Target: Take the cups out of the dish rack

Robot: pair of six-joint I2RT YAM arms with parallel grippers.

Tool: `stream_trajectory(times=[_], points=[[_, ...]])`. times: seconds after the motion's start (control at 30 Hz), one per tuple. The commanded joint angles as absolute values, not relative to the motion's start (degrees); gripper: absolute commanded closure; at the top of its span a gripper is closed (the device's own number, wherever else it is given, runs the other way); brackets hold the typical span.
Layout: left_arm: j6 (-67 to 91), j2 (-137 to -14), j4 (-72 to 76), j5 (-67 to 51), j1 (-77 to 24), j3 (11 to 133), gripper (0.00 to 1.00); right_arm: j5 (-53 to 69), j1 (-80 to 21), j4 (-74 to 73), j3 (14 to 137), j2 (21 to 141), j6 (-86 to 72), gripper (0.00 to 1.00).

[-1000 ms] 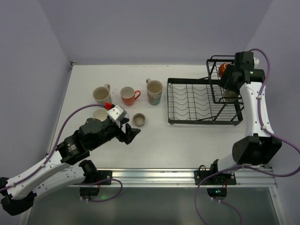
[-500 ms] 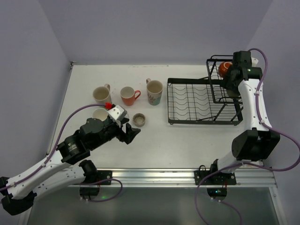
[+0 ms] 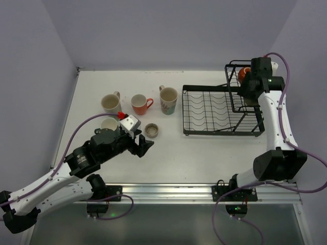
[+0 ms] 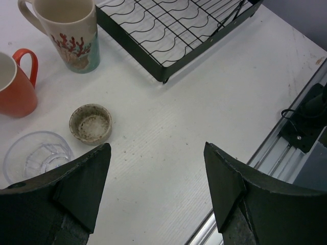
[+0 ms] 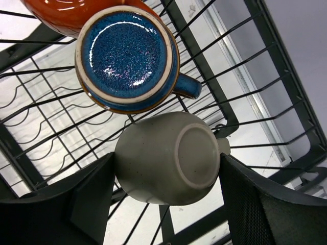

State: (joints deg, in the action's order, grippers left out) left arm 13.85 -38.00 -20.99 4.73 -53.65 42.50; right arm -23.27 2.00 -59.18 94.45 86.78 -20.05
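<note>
The black wire dish rack (image 3: 214, 109) stands at the right, its raised basket (image 3: 236, 66) at the back. In the right wrist view the basket holds an upturned blue cup (image 5: 125, 51), an orange-red cup (image 5: 71, 13) and a beige cup (image 5: 168, 158). My right gripper (image 5: 166, 163) is down in the basket, its fingers pressed to both sides of the beige cup. On the table stand a cream mug (image 3: 110, 103), an orange mug (image 3: 139, 104), a patterned mug (image 3: 168, 99), a small speckled cup (image 3: 151, 130) and a clear glass (image 4: 37, 155). My left gripper (image 4: 157, 148) is open and empty above the table.
The rack's flat ribbed tray (image 4: 173, 35) has no cups on it. The metal rail (image 3: 204, 190) runs along the table's near edge. The walls stand close behind and to the right of the basket.
My right wrist has shifted slightly left and back over the basket. My left arm has crept a little down.
</note>
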Motion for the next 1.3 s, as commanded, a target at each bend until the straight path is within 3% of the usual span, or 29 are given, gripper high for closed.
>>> stream_trajectory(times=[0.0,0.43,0.7,1.0,1.27], points=[[12.4,-38.5,-20.2,4.7,-53.3,42.5,0.22,-25.3,1.7,-57.9,95.8,81.6,-17.7,0.60],[17.0,-37.3,-14.6,0.3,-53.3,44.0,0.24,-20.2,-2.9,-50.2,93.1,73.7,-17.7,0.60],[25.3,-41.6,1.0,-6.9,-53.3,45.2,0.27,-11.3,-4.7,-41.8,86.4,65.0,-21.6,0.60],[32.1,-62.6,25.5,-13.3,-54.8,51.3,0.35,2.0,-6.2,-31.2,74.1,54.7,-28.5,0.61],[20.2,-82.3,33.8,-6.9,-61.3,64.6,0.37,11.8,-6.3,-25.6,64.7,47.2,-33.5,0.60]])
